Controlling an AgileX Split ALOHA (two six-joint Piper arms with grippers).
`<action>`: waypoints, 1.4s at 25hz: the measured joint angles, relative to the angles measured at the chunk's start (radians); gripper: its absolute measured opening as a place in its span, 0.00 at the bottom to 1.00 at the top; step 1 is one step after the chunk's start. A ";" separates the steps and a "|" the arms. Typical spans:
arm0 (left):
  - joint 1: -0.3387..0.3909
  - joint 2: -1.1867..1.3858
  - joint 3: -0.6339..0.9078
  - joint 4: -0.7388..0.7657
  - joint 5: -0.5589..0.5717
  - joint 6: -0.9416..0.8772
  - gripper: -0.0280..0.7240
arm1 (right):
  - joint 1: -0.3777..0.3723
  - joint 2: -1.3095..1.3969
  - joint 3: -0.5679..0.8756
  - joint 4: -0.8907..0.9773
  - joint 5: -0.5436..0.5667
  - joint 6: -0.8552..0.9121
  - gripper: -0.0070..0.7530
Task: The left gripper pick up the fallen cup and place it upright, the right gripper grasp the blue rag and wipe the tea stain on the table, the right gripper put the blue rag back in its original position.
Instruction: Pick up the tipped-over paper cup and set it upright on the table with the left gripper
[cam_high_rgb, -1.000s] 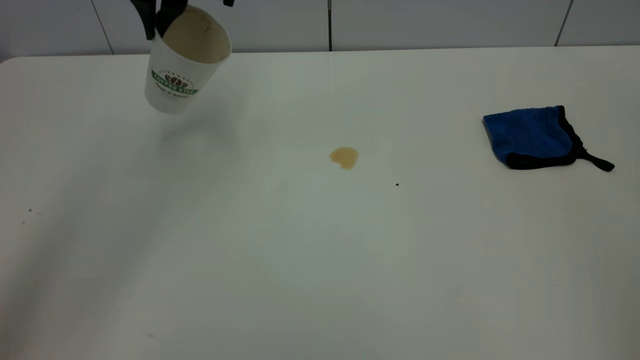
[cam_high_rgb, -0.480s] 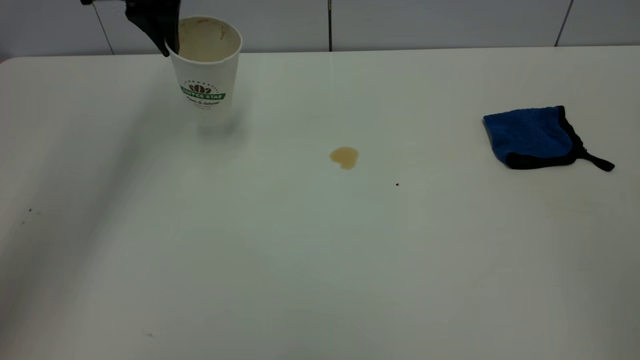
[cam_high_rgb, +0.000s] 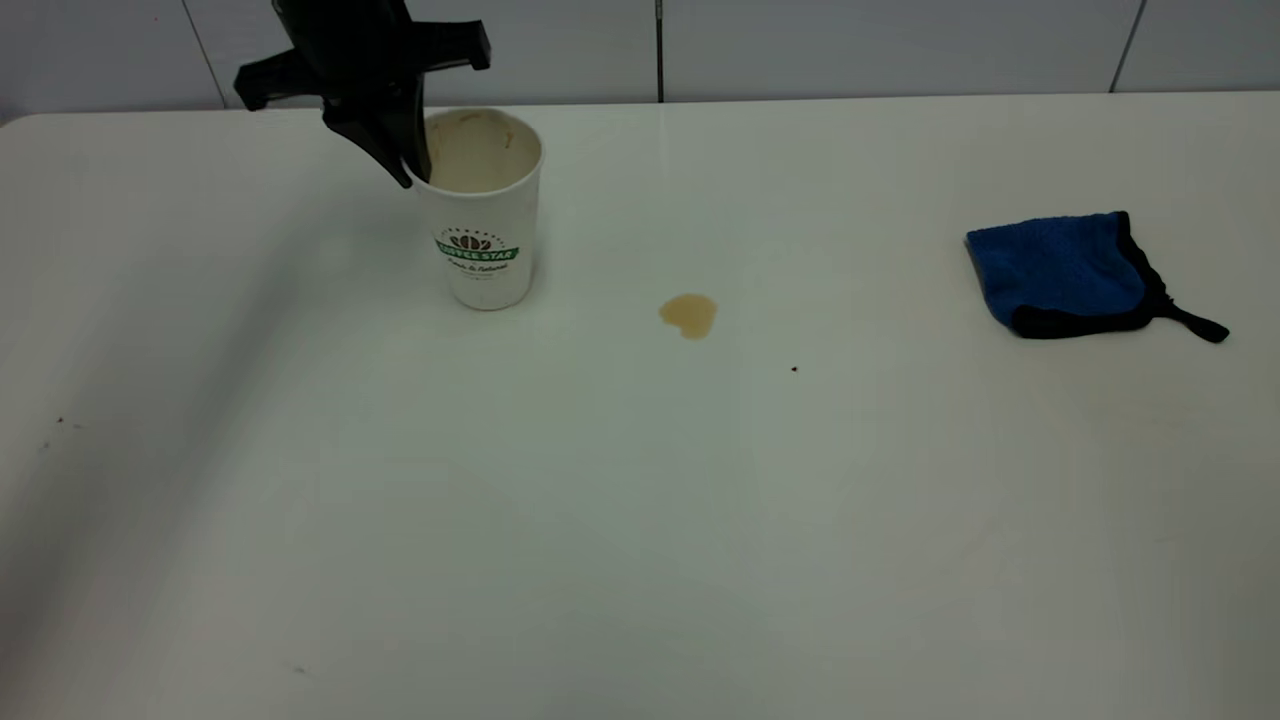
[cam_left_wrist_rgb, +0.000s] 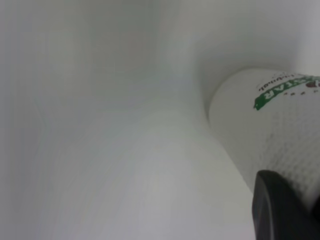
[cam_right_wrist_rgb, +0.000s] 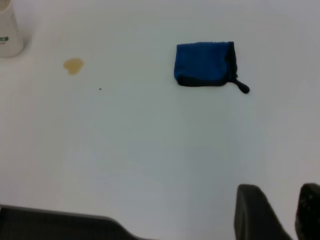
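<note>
The white cup with the green logo stands upright on the table, left of the tea stain. My left gripper is shut on the cup's left rim from above. In the left wrist view one black finger lies against the cup's textured wall. The blue rag lies flat at the right, untouched. My right gripper is out of the exterior view. It hovers high above the table, its fingers slightly apart and empty, away from the rag and the stain.
A tiny dark speck lies right of the stain. A grey panelled wall runs behind the table's far edge. The cup's base also shows in the right wrist view.
The left gripper has carried the cup right and down towards the stain, turning it from tilted in the air to upright on the table. Rag and stain have not moved.
</note>
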 joint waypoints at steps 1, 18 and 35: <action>0.000 0.004 0.000 -0.019 -0.006 0.006 0.08 | 0.000 0.000 0.000 0.000 0.000 0.000 0.33; 0.000 0.014 0.000 -0.073 -0.037 0.034 0.18 | 0.000 0.000 0.000 0.000 0.000 0.000 0.33; 0.000 -0.002 0.000 -0.062 -0.038 0.047 0.83 | 0.000 0.000 0.000 0.000 0.000 0.000 0.33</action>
